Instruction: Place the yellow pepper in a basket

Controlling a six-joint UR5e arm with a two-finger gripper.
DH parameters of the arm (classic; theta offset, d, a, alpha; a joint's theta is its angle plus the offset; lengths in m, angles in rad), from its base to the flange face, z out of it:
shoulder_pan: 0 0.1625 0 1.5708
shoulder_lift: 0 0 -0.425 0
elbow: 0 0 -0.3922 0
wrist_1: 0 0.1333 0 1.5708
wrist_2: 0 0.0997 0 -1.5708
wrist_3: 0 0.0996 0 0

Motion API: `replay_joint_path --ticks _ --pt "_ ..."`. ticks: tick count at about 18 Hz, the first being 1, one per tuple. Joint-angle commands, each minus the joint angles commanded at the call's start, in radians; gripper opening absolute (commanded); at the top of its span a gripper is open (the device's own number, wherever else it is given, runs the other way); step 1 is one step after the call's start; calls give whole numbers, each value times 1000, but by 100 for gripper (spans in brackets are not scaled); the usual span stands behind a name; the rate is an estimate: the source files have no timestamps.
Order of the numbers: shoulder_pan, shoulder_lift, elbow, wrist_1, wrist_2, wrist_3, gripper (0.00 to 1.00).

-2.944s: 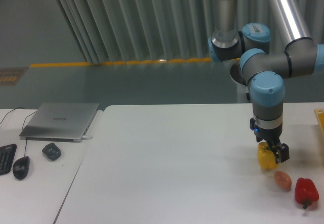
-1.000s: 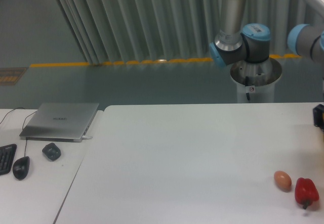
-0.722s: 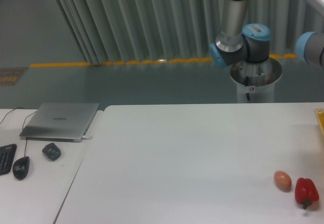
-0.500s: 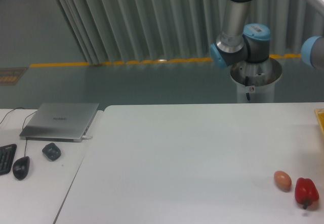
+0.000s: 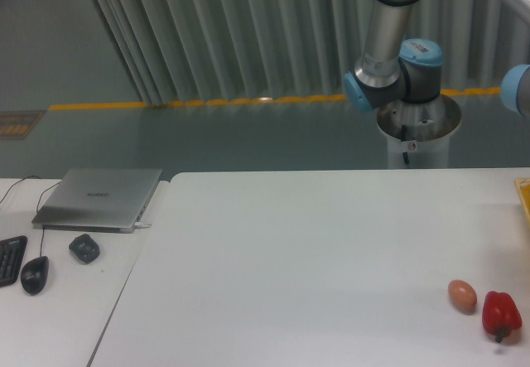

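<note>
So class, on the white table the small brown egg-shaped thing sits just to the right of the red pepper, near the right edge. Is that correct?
Not quite: the sides are swapped. In the camera view the small brown egg-shaped thing sits just to the left of the red pepper, on the white table near the right edge.

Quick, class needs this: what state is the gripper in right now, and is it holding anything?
Gripper: out of the camera's view, so its state and contents cannot be told. Only the arm shows.

Single fixed camera, elevated, facing table (image 5: 315,251)
</note>
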Motion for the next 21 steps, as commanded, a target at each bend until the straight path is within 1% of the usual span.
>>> replay_joint_path --ticks 4,6,7,8,11,13,15,16,19,21 --pt "-32 8 -12 -17 2 3 100" --pt "-44 15 -37 -67 2 11 100" --pt "-52 31 -46 -78 -1 12 100" --pt "-76 38 -49 -83 -3 12 100" --pt "-120 46 -51 -158 -2 11 100" --pt "-153 48 -55 -222 -2 3 100" --pt "-166 64 -63 -277 -9 3 100" --pt "-170 66 -75 -296 -14 3 100" --pt "-179 71 -80 -318 -28 5 100" --pt "-181 74 -80 -318 -29 3 100"
